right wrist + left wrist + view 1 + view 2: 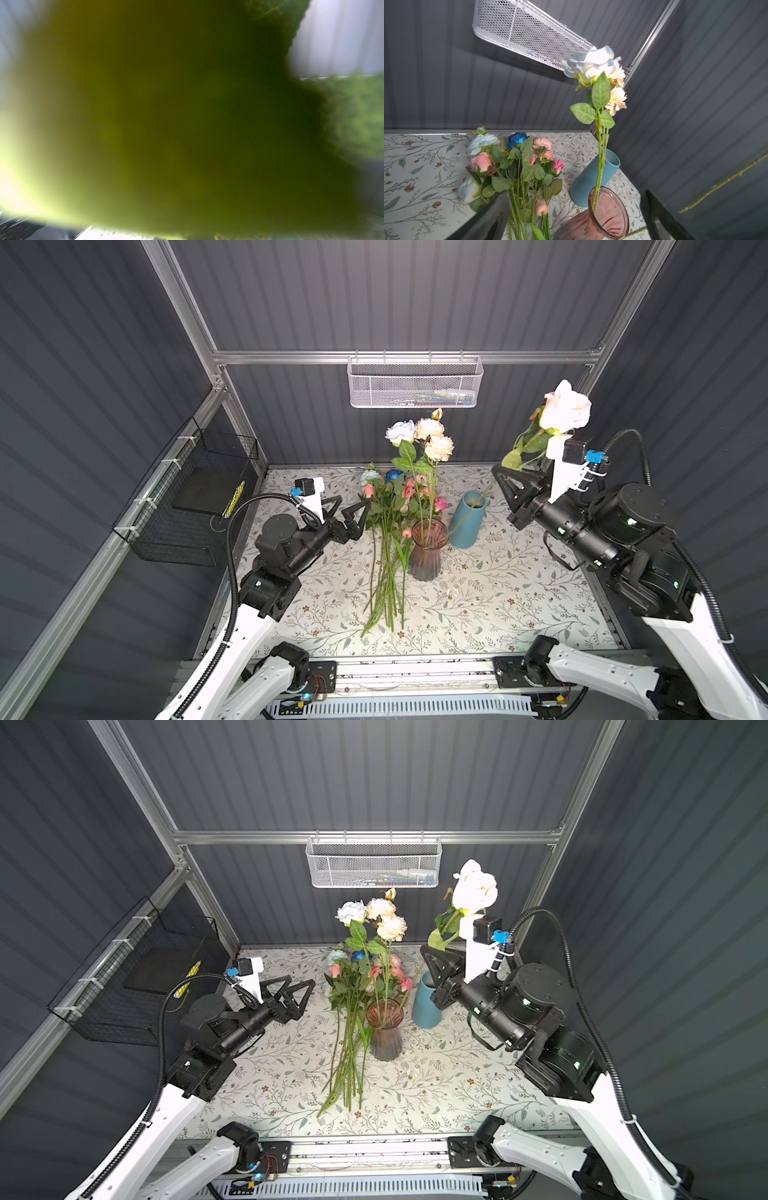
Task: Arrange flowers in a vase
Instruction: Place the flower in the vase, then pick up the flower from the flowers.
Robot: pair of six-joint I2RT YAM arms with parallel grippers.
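Cream rose (565, 408) is held high, clamped by its stem in the right gripper (500, 473), tip near the pink vase (426, 560). Left gripper (353, 502) is spread wide beside the bunch (386, 531) laid flat.

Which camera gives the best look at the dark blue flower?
The left wrist view: there the dark blue flower is close, sharp and unobstructed. In both top views the flower is small and far away. The right wrist view shows nothing of it, only a green blur.

The 2 top views share the whole tablecloth (498, 605) from high in front. The left wrist camera sits high, left of the flower bunch; the right's seems blocked by a leaf (166, 124).
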